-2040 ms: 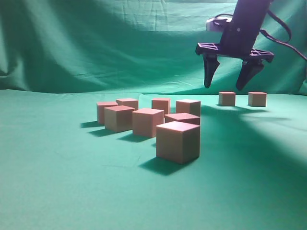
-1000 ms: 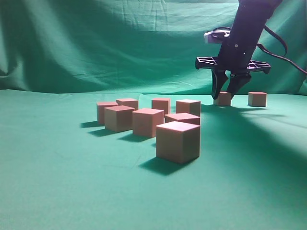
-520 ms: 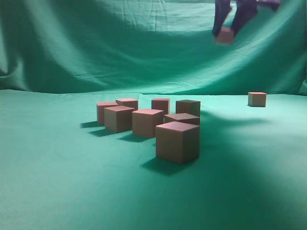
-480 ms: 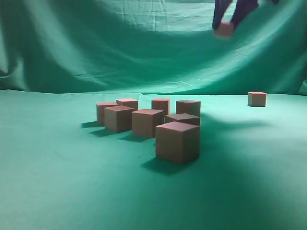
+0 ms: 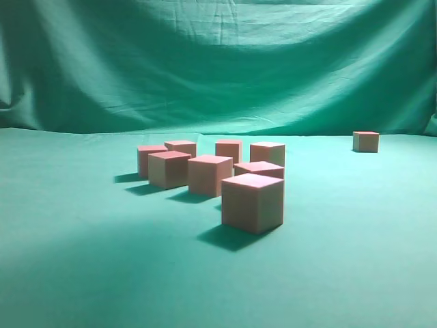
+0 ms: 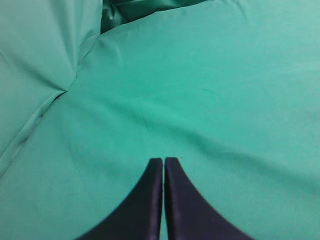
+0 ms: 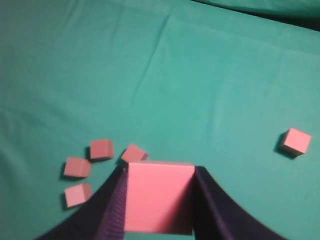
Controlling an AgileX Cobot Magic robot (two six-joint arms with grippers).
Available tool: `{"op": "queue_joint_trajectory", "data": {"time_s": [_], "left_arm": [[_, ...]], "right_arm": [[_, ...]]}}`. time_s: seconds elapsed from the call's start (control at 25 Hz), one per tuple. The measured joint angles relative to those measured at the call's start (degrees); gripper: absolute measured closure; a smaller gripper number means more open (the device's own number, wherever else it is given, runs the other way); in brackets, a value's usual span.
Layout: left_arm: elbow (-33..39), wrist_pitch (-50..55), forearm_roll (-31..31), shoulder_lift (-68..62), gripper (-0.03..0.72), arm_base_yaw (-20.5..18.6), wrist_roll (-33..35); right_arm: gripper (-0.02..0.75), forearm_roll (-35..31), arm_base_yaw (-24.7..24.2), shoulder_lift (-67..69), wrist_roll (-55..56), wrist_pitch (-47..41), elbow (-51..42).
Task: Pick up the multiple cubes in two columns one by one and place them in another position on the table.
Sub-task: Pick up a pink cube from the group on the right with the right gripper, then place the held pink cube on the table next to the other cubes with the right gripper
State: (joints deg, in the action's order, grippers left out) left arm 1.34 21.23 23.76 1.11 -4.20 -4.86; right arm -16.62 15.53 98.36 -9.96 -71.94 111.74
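High above the table (image 7: pixel 210 75), the right end effector (image 7: pixel 159 200) clamps one pink cube (image 7: pixel 159 197) between its fingers — other cubes (image 5: pixel 212 174) sit clustered below, one (image 5: pixel 366 141) apart. Meanwhile the left end effector (image 6: pixel 163 172) is closed, empty.

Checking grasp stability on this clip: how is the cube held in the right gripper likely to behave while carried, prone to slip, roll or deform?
The cube looks rigid: its edges stay sharp between the right gripper fingers. Its flat faces sit flush against the fingers, so twisting or rolling seems unlikely. The matte surface probably grips reasonably well; it is likely light.
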Motion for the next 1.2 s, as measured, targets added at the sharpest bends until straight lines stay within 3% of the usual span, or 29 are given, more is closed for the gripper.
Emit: {"op": "queue_joint_trajectory", "data": {"time_s": [0.24,0.68,0.88,1.2], "left_arm": [[0.0,0.0,0.0,0.0,0.688,0.0,0.0],[0.0,0.0,0.0,0.0,0.688,0.0,0.0],[0.0,0.0,0.0,0.0,0.688,0.0,0.0],[0.0,0.0,0.0,0.0,0.688,0.0,0.0]], "right_arm": [[0.482,-0.4,11.0,-9.1,-3.8,0.8,-15.0],[0.482,-0.5,31.3,-11.2,-14.5,16.1,-42.2],[0.482,-0.5,36.0,-6.8,-18.1,19.7,-45.1],[0.482,0.7,38.5,1.3,-22.5,24.4,-45.4]]}}
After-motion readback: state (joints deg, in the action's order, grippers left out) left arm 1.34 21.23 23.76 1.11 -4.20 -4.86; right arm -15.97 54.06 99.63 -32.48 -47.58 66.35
